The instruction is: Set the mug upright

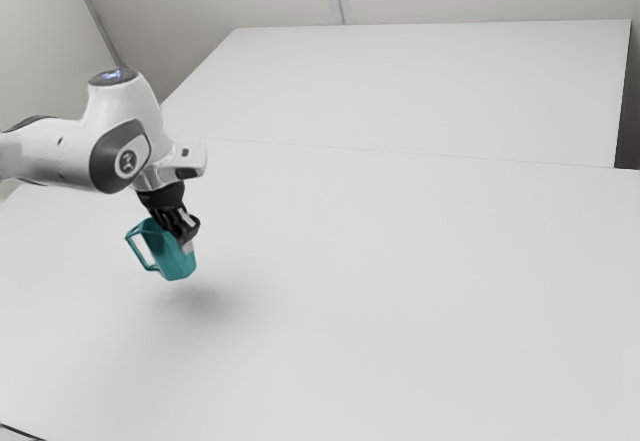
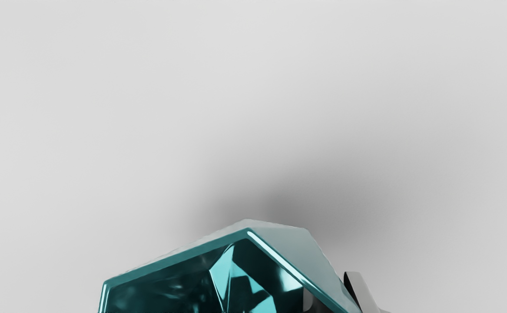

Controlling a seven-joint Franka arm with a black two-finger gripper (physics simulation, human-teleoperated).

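At the exterior view's left, the faceted teal mug (image 1: 170, 259) tilts above the white table (image 1: 400, 301), handle (image 1: 137, 253) leftmost, its wall pinched by the gripper (image 1: 187, 241); the wrist view reveals its glossy interior.

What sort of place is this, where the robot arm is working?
It is probably a bare robotics lab or test room: a white robot arm holds a teal mug above a wide white table, with plain pale walls behind.

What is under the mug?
Under the mug, held up by the hand, a soft shadow falls on the table. The patch that the mug covers can't be seen.
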